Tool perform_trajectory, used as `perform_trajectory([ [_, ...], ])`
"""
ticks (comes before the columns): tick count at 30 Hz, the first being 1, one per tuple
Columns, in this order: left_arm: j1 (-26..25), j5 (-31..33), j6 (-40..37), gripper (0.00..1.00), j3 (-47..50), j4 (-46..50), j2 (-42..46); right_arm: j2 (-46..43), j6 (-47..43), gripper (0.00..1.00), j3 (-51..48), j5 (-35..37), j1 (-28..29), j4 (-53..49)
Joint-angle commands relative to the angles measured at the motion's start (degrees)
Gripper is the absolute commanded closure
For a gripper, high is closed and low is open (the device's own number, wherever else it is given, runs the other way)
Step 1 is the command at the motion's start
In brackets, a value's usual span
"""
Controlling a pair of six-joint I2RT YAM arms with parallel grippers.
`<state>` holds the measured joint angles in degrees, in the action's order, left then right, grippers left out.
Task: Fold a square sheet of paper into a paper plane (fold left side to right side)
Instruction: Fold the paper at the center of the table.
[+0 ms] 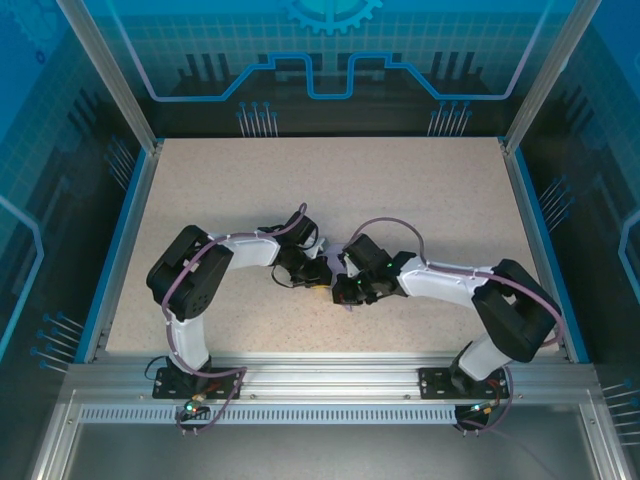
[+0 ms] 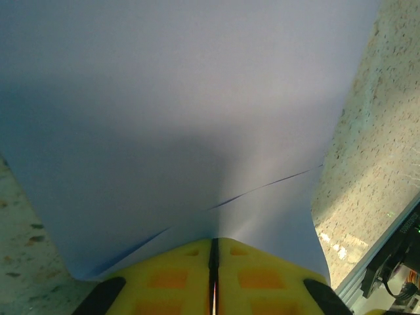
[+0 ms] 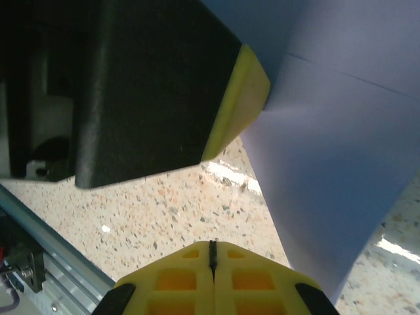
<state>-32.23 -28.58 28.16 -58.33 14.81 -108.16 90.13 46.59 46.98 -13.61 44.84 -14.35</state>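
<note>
Sheet of paper (image 2: 197, 118): thin, smooth, pale lavender; held up over the near middle of the table; one straight crease runs across it close to the pinch
Left gripper (image 2: 213, 259): yellow moulded fingers with square recesses, pinching the sheet's edge
Right gripper (image 3: 211, 256): matching yellow fingers pressed together, nothing seen between them; sheet just to their right; whether it touches them, cannot tell
Table (image 3: 170, 210): flat, beige, speckled like stone
Rail (image 3: 52, 262): grooved aluminium along the near edge

A lab robot cell: aluminium frame (image 1: 330, 378), blue panels (image 1: 200, 50) (speckled tabletop (image 1: 400, 190) inside).
</note>
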Motion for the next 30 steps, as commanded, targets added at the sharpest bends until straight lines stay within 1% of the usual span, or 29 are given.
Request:
perform_trajectory([
  [1,-0.40,3.62,-0.18,0.89,2.29,3.04,-1.00,1.99,2.49,0.96,2.19,2.45,0.84,-1.35],
  [9,-0.39,3.64,-0.35,0.89,2.25,2.99,-1.11,4.24,2.60,0.96,2.99,5.32,0.95,-4.16],
  [17,-0.41,3.75,-0.46,0.89,2.08,3.30,-1.20,6.70,2.52,0.96,2.68,5.07,1.09,-5.60],
  [30,-0.46,4.43,-0.65,0.89,1.64,3.91,-1.56,5.13,1.84,0.96,1.16,6.60,1.17,-9.46],
])
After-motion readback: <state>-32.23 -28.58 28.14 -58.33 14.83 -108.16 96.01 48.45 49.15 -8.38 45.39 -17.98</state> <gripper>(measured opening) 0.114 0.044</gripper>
